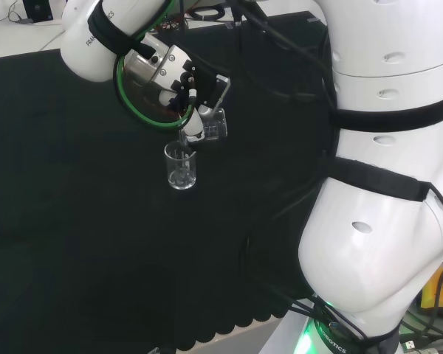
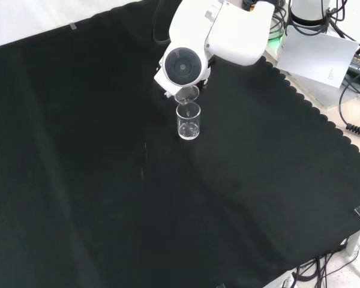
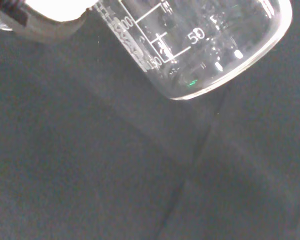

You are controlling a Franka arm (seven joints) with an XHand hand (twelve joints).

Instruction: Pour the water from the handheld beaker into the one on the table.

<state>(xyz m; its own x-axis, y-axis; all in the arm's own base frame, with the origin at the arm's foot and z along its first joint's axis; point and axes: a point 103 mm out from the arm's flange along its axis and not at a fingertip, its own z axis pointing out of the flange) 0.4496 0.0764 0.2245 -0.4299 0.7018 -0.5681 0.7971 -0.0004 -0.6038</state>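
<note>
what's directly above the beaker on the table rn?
The handheld beaker, tipped in the hand, its lip just over the table beaker. A thin stream seems to run between them. The arm's link covers the hand from the front, so the grip is unclear there.

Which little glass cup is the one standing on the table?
Find the arm's big white link with the round grey cap in the front view. Just below it, a clear beaker stands upright on the black cloth. The other beaker hangs tilted above it.
</note>
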